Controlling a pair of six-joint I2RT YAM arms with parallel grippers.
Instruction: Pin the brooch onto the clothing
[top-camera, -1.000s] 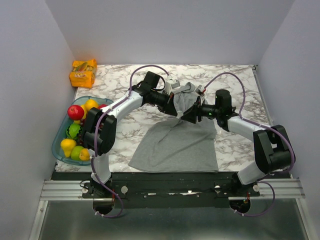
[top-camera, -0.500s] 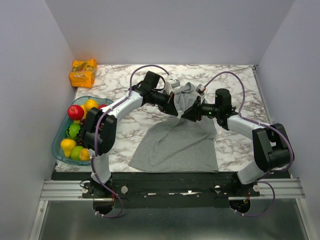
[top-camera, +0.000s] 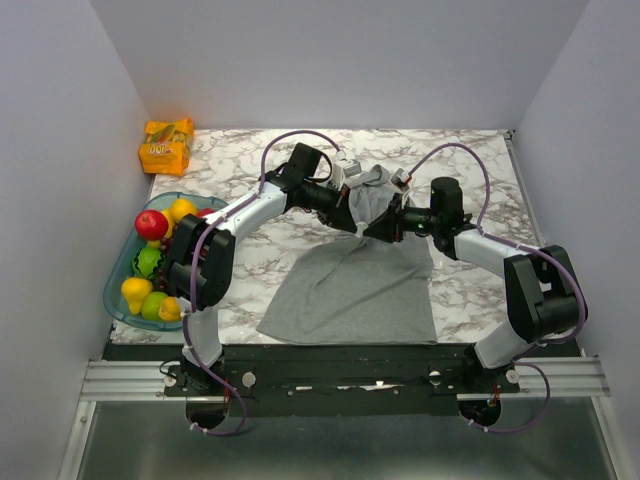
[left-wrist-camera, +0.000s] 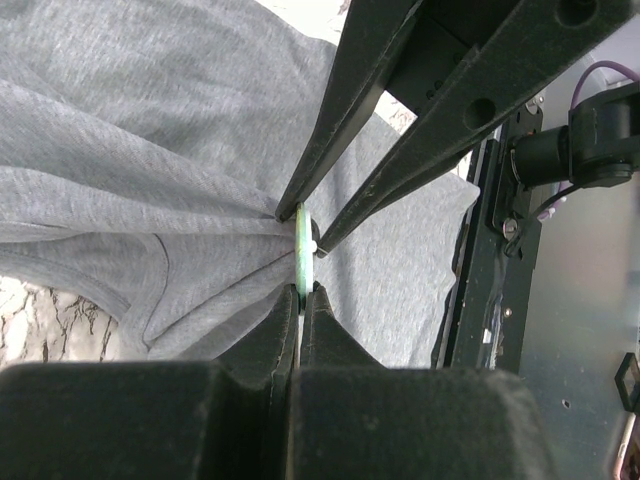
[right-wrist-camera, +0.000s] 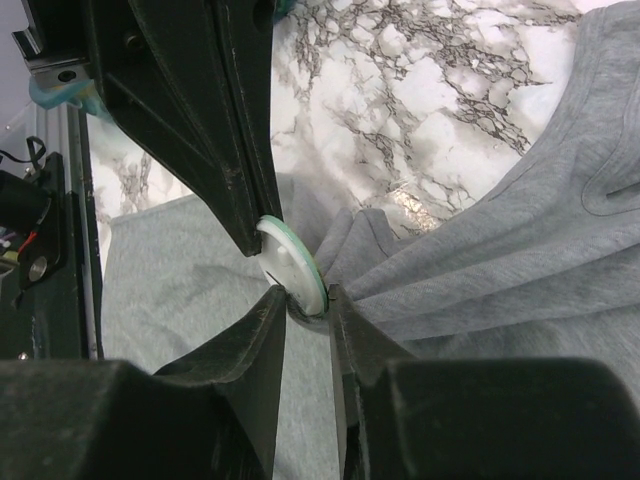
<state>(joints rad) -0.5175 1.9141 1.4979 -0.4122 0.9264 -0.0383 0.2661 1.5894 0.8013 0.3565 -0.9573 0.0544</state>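
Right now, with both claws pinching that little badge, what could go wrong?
The brooch is held only by its thin rim between the left gripper and right gripper, so it might twist or pop out. The clothing is bunched into folds at the brooch, so pinning could catch an extra layer or miss.
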